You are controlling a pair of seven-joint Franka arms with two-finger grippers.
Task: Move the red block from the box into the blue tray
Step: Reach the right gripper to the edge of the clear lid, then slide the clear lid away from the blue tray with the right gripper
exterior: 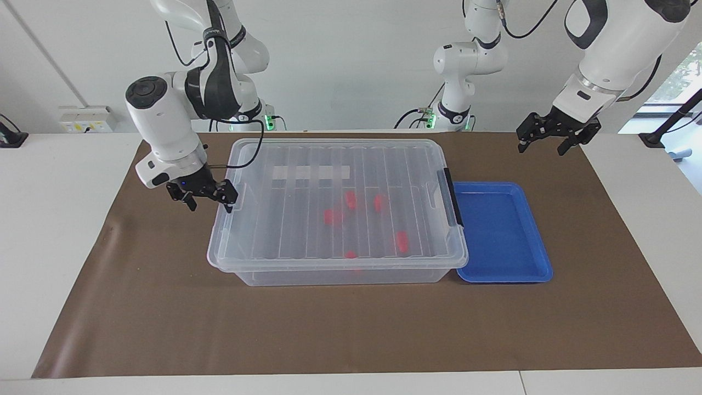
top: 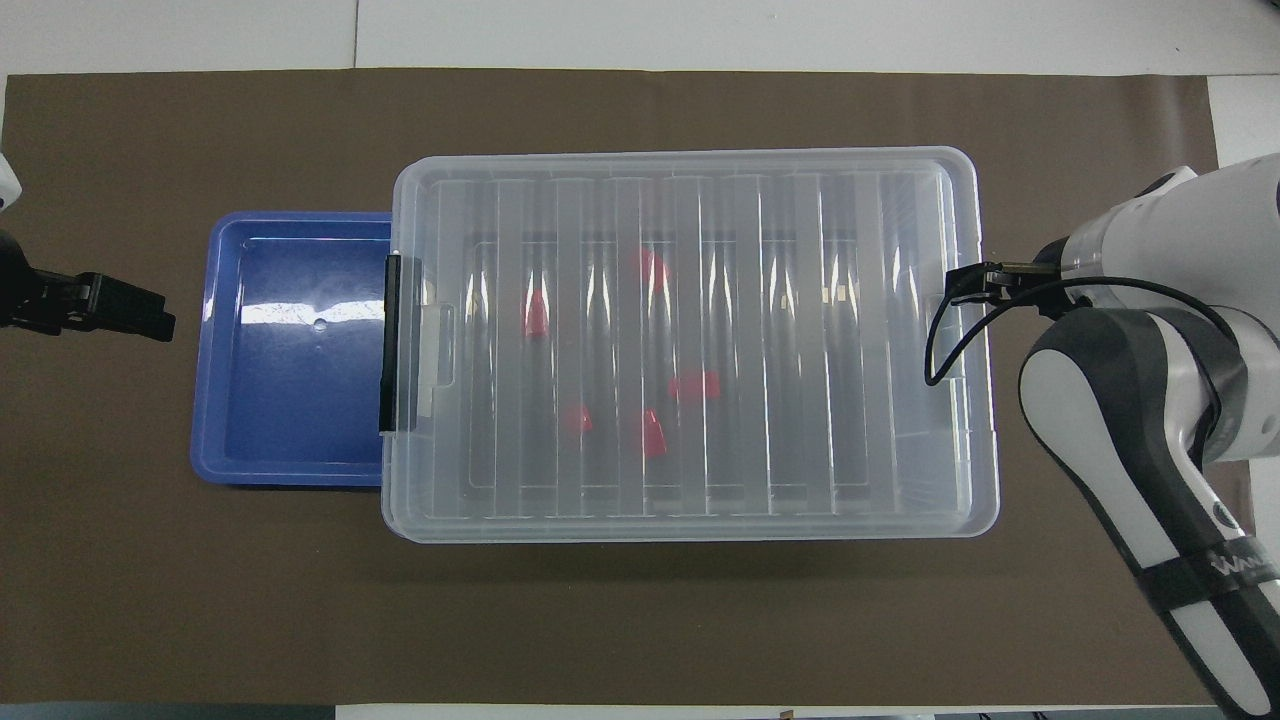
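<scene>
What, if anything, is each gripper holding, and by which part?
Nothing is held. The right gripper is open at the lidded box's edge, not closed on it. The left gripper waits open in the air near the blue tray.

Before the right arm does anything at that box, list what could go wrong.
1. The lid is on the box and the dark clip beside the blue tray looks unfastened, but lifting may still drag the box.
2. The right gripper, open at the lid's edge, could slip off.
3. A jolt could scatter the red blocks.

White arms (exterior: 164, 126), black joints, black cables.
</scene>
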